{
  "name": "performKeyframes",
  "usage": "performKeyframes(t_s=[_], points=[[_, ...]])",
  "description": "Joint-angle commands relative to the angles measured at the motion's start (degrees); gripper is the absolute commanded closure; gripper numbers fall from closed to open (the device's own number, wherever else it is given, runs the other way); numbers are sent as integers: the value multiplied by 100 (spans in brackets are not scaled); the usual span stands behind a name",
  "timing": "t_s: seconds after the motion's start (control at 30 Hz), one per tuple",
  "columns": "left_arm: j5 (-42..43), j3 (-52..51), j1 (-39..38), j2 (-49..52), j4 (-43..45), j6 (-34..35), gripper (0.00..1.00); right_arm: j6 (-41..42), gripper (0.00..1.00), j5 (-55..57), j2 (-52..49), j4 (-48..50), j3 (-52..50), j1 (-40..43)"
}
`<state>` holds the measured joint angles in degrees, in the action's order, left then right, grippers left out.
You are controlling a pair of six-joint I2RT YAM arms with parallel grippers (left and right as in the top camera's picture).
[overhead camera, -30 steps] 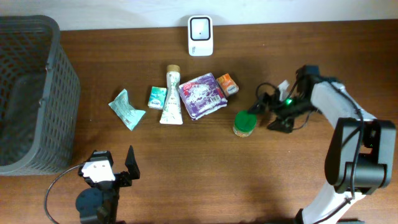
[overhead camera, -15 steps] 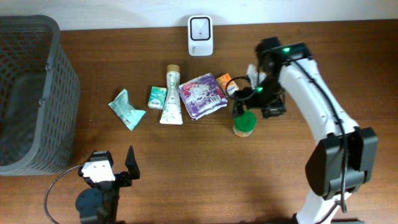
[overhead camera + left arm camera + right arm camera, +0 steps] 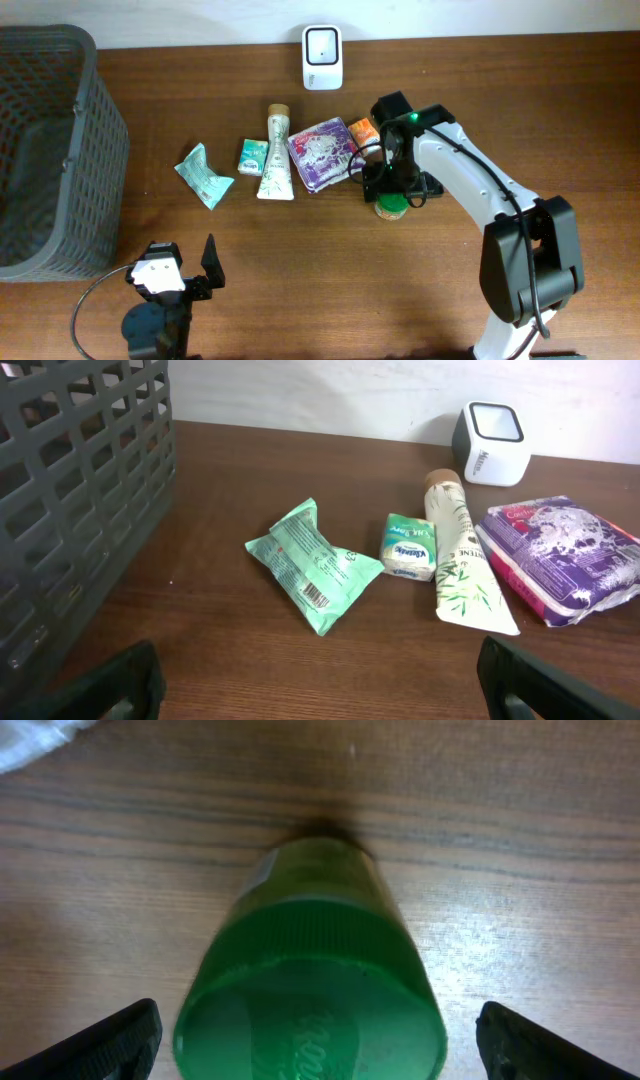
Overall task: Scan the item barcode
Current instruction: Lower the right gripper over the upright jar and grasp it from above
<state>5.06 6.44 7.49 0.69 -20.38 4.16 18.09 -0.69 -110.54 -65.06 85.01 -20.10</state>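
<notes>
Right claw (image 3: 315, 1042) hung spread as wide as it goes, gripping nothing, straight above the green-lidded jar (image 3: 318, 890), with a finger out on either side of the lid and neither touching it. That jar stood upright on the worktop (image 3: 300, 270), a little right of the middle and about halfway between the back and near edges, just toward the near edge from the purple packet (image 3: 324, 153) and the orange box (image 3: 364, 131). From my seat the left claw (image 3: 318, 685) was equally wide and empty, parked by the near edge toward the left corner. I took the step in hand to be the pick-up, and I reckoned it needed the lid centred between the fingers before any descent, since it sat slightly left of centre in the wrist view. I wanted the fingers low enough to bite on the ribbed lid or the body under it, and clear of the packet. A pale label (image 3: 262, 870) showed on the jar's side; whether it carried the barcode I could not tell, so I planned to turn it toward the white scanner (image 3: 322, 57) at the back edge.
</notes>
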Motion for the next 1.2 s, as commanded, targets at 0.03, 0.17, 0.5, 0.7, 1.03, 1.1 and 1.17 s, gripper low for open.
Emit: performKeyframes(t_s=[0.03,0.17,0.5,0.7,1.03,1.1,1.17], points=[[-39,-11,20,-28,-33,52,1,118,1,-83,76,107,-52,-57],[-39,-11,20,-28,-33,52,1,238,1,-481,76,236,-52,-57],[-39,-11,20,-28,-33,52,1,1252,1,-350,50,76,-66,-50],[-39,-11,20,-28,-33,52,1,2319,0,-400,50,-50,-66,-50],[-39,-11,20,-28,-33,52,1,3633,14,-11,50,107,-87,-52],[-39,-11,20,-28,-33,52,1,3692,14,-13,50,184,-87,-50],[-39,-11,20,-28,-33,52,1,3692,14,-9,50,240,-87,-50]])
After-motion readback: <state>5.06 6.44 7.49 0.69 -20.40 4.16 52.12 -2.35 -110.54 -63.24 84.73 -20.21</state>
